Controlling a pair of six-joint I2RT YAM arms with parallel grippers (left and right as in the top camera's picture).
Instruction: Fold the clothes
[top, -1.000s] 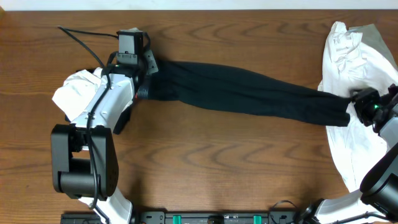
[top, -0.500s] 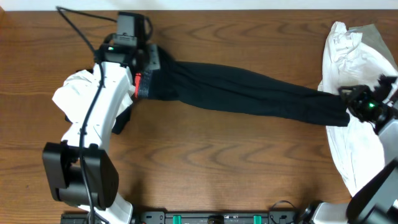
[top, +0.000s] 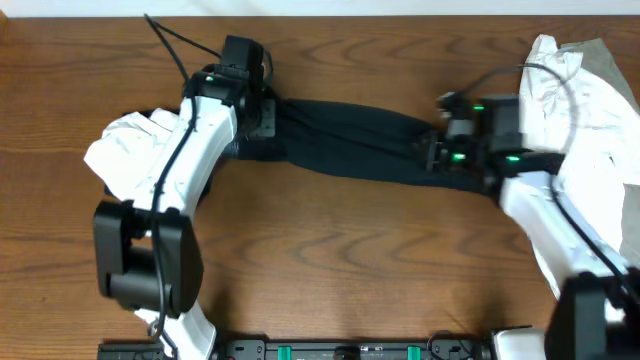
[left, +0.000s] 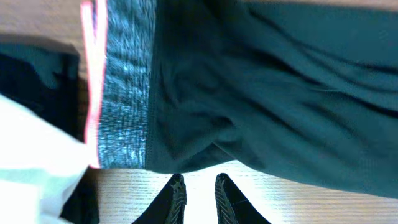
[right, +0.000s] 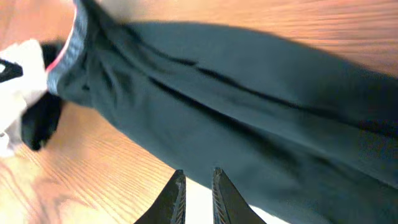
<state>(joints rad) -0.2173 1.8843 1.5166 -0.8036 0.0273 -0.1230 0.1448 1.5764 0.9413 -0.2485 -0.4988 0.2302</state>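
Well, from overhead you see the black trousers (top: 340, 145) lying left to right across the far middle of the table (top: 350, 260), a white garment (top: 120, 150) at their left end and a pale heap (top: 585, 110) far right. The left gripper (top: 258, 108) hovers above their left end, the right gripper (top: 428, 152) above their right. Your left wrist view shows the grey waistband (left: 124, 93), edged red, beside creased black cloth, jaws narrow at its edge. Right wrist view: jaws equally narrow; neither pinches fabric.
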